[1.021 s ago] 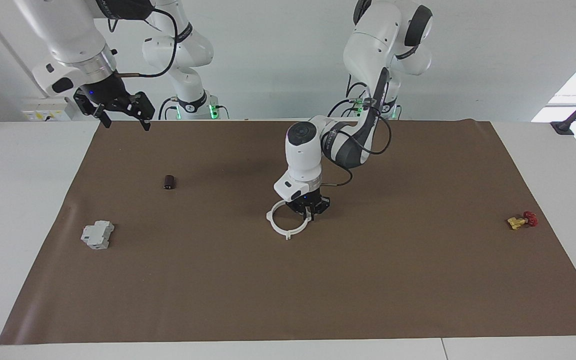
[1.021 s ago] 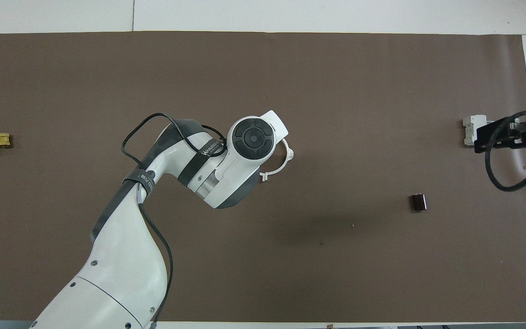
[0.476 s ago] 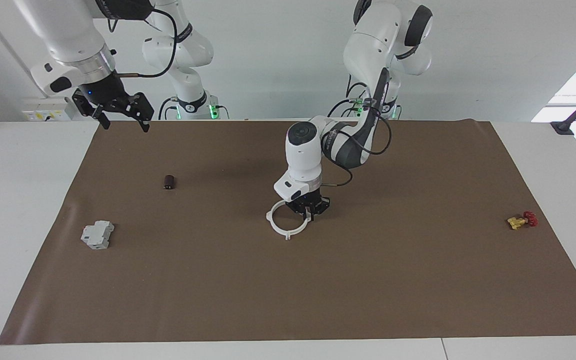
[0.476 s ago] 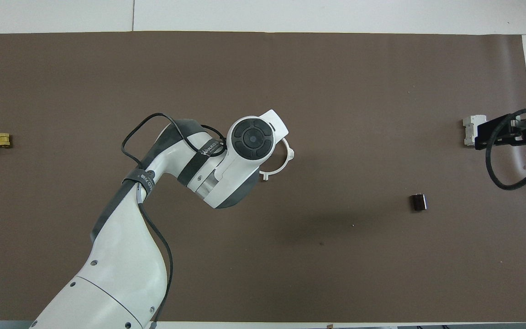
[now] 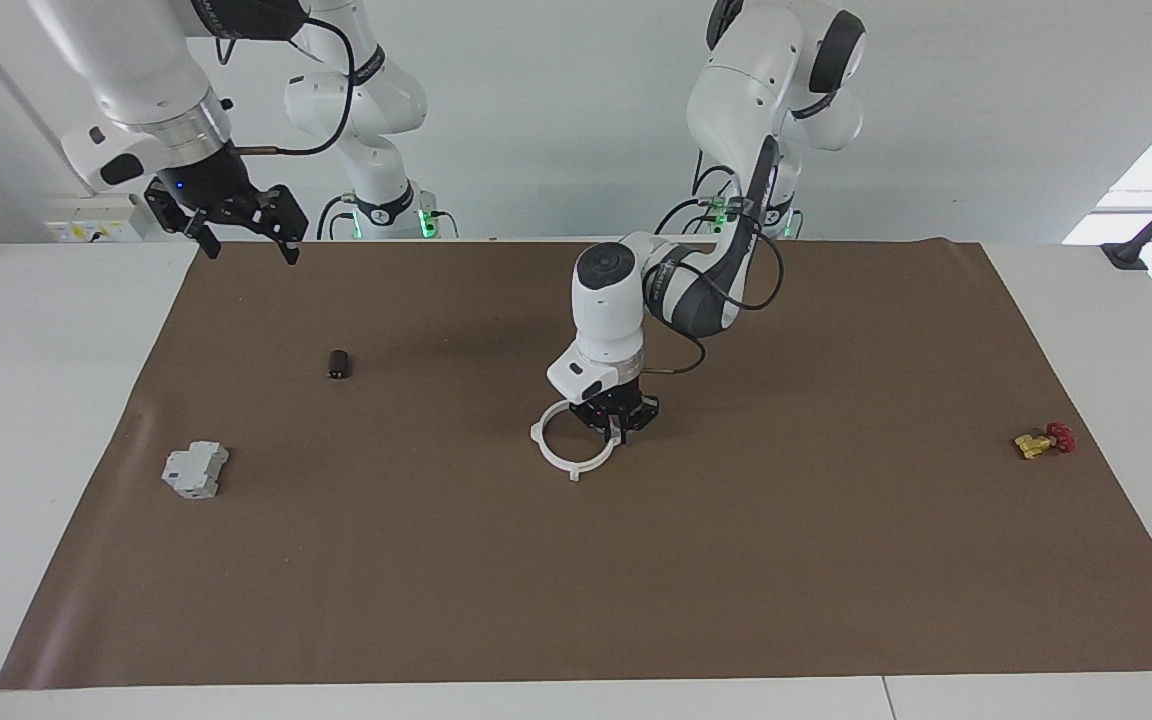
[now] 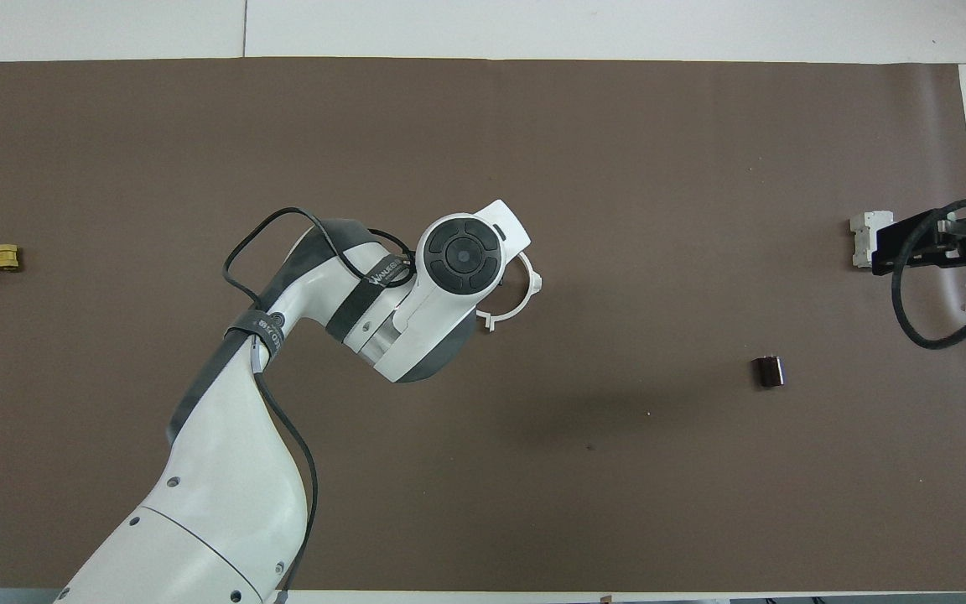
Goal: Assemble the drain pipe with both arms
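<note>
Left pincer down on the tabletop, apparently letting go of the drain pipe ring's thin rim right under it; right pincer waiting, spread open; looks light, stiffish, slippery, so best pinched near a tab.

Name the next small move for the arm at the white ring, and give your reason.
Probably a short straight lift by the left tool: it sits low at the white ring, whose two arcs already form one loop on the mat. The right tool waits, raised, at its end.
</note>
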You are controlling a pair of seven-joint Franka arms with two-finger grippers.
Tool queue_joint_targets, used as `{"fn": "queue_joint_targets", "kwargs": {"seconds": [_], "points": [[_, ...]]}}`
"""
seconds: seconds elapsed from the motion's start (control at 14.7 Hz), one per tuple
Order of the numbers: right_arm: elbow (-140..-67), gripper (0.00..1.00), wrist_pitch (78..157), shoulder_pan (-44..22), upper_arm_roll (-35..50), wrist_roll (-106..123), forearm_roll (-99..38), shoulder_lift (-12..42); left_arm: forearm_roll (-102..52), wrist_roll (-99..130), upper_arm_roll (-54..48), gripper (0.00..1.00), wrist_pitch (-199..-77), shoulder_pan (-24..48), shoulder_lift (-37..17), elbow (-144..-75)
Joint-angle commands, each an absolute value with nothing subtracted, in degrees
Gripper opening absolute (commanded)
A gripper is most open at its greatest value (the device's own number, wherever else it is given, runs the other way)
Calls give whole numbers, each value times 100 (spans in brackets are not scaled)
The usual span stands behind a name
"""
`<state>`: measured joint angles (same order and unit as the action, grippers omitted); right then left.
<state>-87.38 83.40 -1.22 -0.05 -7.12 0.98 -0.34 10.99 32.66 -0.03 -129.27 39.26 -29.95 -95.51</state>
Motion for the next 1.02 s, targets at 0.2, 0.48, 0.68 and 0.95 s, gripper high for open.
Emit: {"fn": "queue_joint_targets", "kwargs": {"seconds": [0.2, 0.48, 0.68, 0.95], "points": [[-8736, 100, 8402, -88, 9, -571, 53, -26, 1143, 3349, 35, 98, -12929, 3903, -2796, -9729], [-8736, 100, 8402, -105, 9, -571, 53, -26, 1143, 3252, 26, 100, -12885, 3386, -1867, -10421], [-8736, 100, 8394, -105, 9, -571, 53, -26, 1143, 3208, 26, 100, -12824, 2850, -1118, -11002], [-8736, 100, 8376, -105, 9, -571, 53, -26, 1090, 2445, 9, 100, -12394, 1997, -687, -11153]]}}
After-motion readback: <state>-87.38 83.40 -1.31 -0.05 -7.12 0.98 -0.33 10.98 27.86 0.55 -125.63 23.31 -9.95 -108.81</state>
